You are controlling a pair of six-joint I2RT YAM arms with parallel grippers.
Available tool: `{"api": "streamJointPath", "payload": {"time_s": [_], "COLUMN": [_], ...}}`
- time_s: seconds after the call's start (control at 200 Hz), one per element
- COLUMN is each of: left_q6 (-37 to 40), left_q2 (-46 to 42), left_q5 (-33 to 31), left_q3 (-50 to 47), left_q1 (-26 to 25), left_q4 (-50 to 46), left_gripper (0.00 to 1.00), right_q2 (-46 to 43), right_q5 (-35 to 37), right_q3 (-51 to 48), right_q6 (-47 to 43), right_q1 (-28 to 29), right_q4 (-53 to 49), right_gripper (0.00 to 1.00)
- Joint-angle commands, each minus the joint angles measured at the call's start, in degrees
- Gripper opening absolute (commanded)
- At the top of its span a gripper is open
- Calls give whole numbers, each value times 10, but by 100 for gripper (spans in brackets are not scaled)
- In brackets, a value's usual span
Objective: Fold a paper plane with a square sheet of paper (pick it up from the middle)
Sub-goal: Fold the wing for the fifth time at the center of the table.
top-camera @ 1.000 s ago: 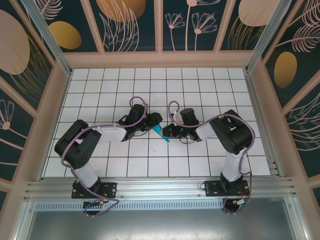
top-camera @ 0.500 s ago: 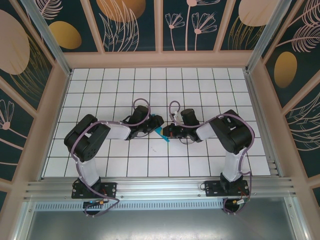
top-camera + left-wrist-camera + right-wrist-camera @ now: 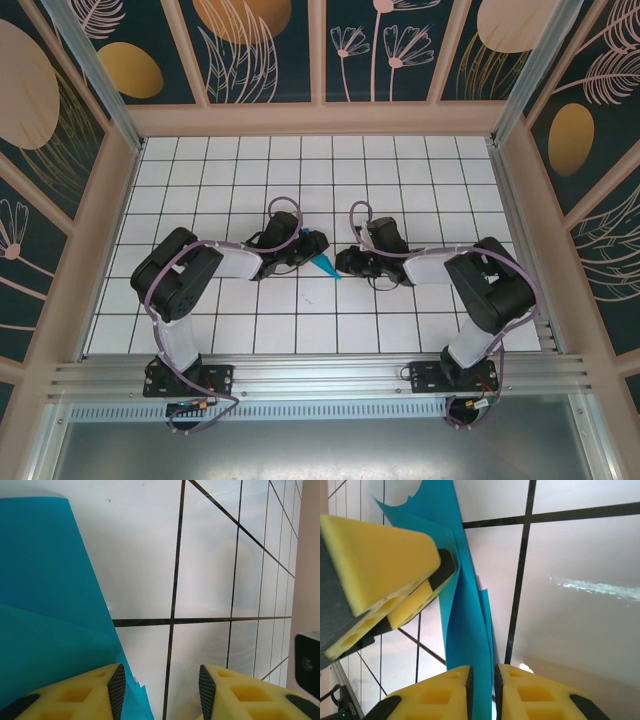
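Top view, where: we see the blue paper (image 3: 324,263) in the middle of the white tiled table (image 3: 230,170). It sits between the left gripper (image 3: 304,252) and the right gripper (image 3: 343,264), both close against it.
Top view, heading: the paper reads as a narrow wedge. Its long axis runs diagonally from far-left to near-right, and the sharp tip lies at the near-right end, by the right gripper.
Left wrist, hand: the yellow fingers (image 3: 90,692) stand moderately apart with bare tile between them, and nothing is clamped.
Left wrist, paper: it covers the left side of the view with one layer overlapping another. Its edge runs down beside the left-hand finger, and we cannot tell whether it touches.
Right wrist, hand: the pads (image 3: 440,692) stand narrow, and the paper's layered edge runs down into the slit between them. We cannot tell whether they pinch it or merely flank it.
Right wrist, paper: a long, several-layered strip leads away from the pads, past a finger of the left gripper.
Progress: we judge the folding partly done. There are creases and stacked layers, but no finished dart with spread wings, so shaping folds remain.
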Motion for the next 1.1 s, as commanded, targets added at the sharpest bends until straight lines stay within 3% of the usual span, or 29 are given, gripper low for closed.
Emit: {"api": "streamJointPath", "payload": {"time_s": [0.0, 0.115, 0.175, 0.385, 0.681, 1.096], "left_q6": [15, 18, 18, 21, 21, 21], "left_q2": [18, 18, 19, 20, 19, 26], "left_q5": [-1, -2, -1, -1, -2, -2], "left_q3": [-8, -4, -4, 5, 6, 9], "left_q1": [2, 2, 2, 2, 2, 2], "left_q4": [-9, -16, -14, -27, -32, -38], "left_gripper": [46, 46, 46, 47, 46, 46], "right_q2": [-36, -51, -44, 18, 66, 93], "right_q5": [7, 10, -29, -57, -44, -16], "right_q3": [-4, 7, 4, 45, 66, 21], "right_q6": [0, 13, 30, 33, 30, 18], "right_q1": [4, 18, 27, 42, 28, 19], "right_q4": [-25, -24, 25, 28, -17, -58], "right_gripper": [11, 2, 0, 0, 0, 0]}}
